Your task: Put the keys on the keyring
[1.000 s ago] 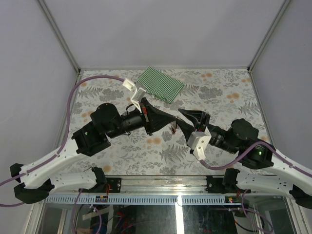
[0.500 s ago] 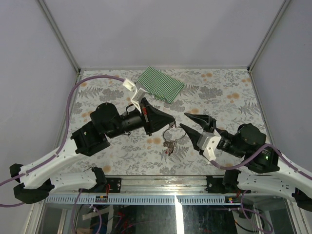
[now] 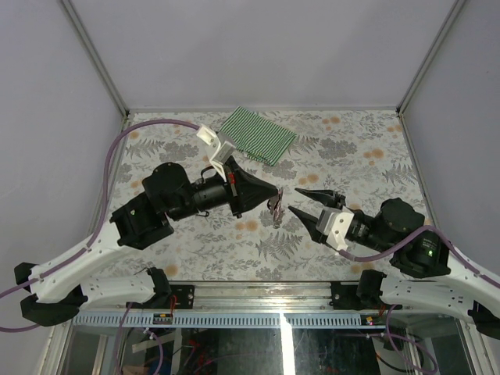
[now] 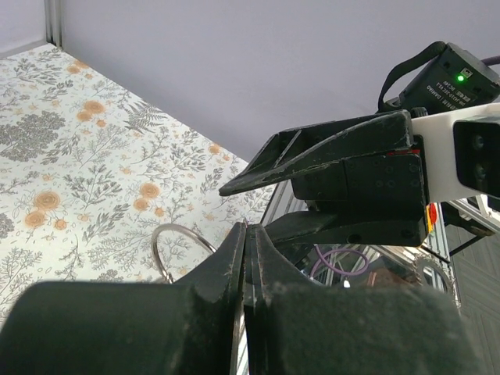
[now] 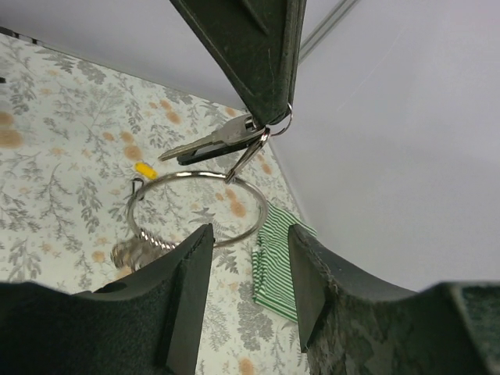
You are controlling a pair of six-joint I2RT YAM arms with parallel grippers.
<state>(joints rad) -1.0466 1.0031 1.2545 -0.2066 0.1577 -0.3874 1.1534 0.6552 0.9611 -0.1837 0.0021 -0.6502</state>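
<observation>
Silver keyring (image 5: 195, 175) dangles from the left gripper's (image 3: 275, 192) pinching jaws, several keys (image 5: 211, 143) seemingly already on it, while the right gripper (image 3: 294, 200), at its three o'clock, stands spread and empty.

Left gripper (image 4: 247, 234): fills lower foreground, jaws pressed flat together, seam vertical.
Keyring (image 4: 181, 229): 1 silver wire loop showing, left of seam, arc vanishing behind gripper finger; grip point hidden.
Right gripper (image 4: 258, 207): facing, just beyond, 2 black fingers spread, tips pointing left.
Green LED (image 4: 461, 76): lit, upper right.
Floral table cover (image 4: 70, 141): at left.
</observation>
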